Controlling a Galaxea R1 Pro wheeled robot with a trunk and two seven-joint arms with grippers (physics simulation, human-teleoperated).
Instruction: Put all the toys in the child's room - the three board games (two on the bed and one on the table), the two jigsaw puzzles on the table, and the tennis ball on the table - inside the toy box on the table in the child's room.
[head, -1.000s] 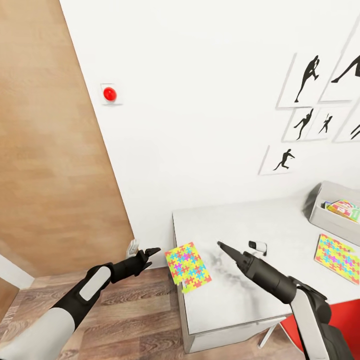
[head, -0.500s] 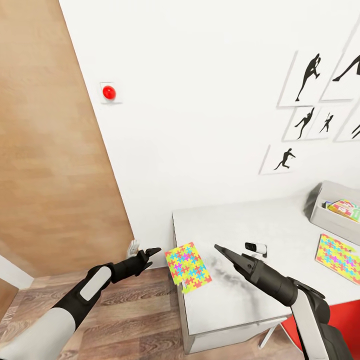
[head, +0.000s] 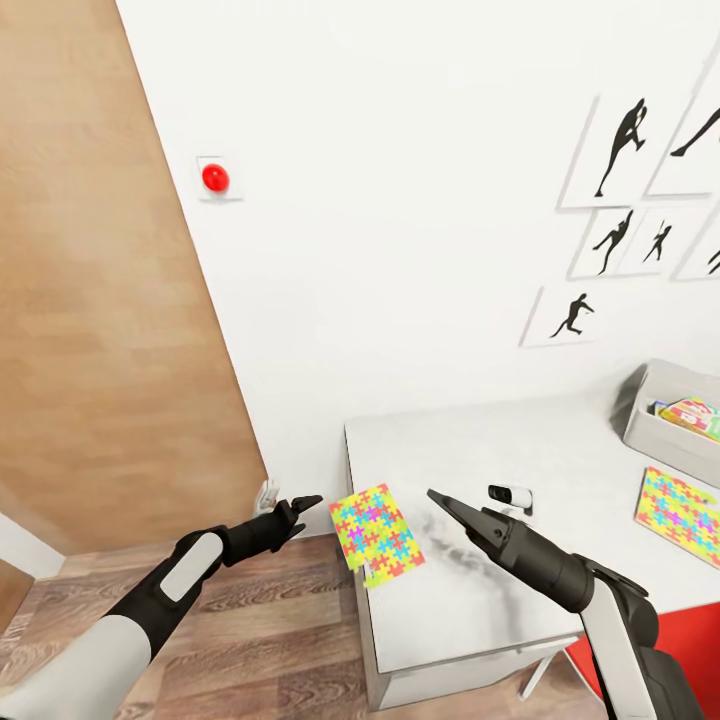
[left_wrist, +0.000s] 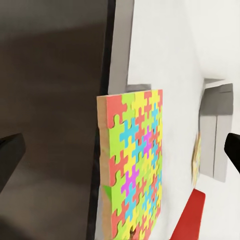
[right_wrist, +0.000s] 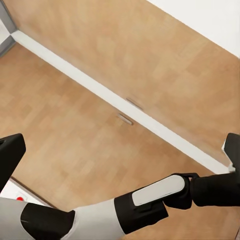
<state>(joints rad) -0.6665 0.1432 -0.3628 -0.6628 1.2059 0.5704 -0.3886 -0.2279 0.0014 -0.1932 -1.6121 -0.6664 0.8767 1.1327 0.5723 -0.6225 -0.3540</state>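
L gripper (head: 300, 507) spread, empty, off the table (head: 520, 440) end, lined up w/ near puzzle (head: 375, 533) overhanging the corner, prob. for an edge grab. R gripper (head: 440, 500) empty, jaws apart. 2nd puzzle (head: 680, 515) by toy box (head: 650, 420).

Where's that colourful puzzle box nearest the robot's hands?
In the head view, the jigsaw puzzle lies on the table, overhanging its left edge, between the left gripper and right gripper.
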